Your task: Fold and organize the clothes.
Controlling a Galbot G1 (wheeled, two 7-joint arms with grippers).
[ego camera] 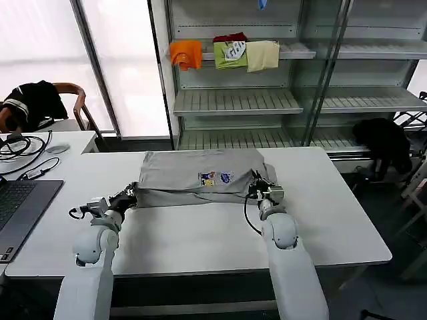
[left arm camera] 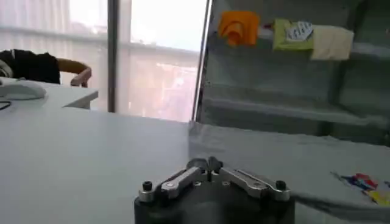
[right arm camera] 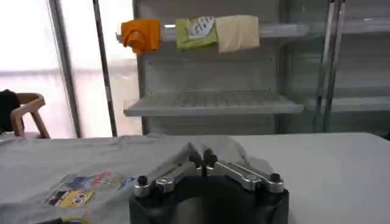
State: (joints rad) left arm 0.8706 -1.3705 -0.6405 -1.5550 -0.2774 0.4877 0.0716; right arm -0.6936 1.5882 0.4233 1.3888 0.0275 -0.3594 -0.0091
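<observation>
The clothes are one light grey shirt (ego camera: 193,170) lying flat across the far middle of the white table (ego camera: 200,233), its small multicoloured chest print (ego camera: 215,178) facing up. My left gripper (ego camera: 130,195) sits at the shirt's near left corner, and its jaws are shut on the hem. In the left wrist view the gripper (left arm camera: 207,163) is closed at the edge of the grey cloth (left arm camera: 274,158). My right gripper (ego camera: 257,190) is at the near right corner. There the right gripper (right arm camera: 202,157) is shut on a pinched peak of fabric (right arm camera: 91,158).
A laptop (ego camera: 17,207) and cables (ego camera: 20,147) lie at the table's left. Behind the table a shelf unit (ego camera: 233,100) carries orange, green and cream folded garments (ego camera: 227,53). A chair (ego camera: 77,100) with a black garment is at the far left, and a black garment (ego camera: 383,143) is at the right.
</observation>
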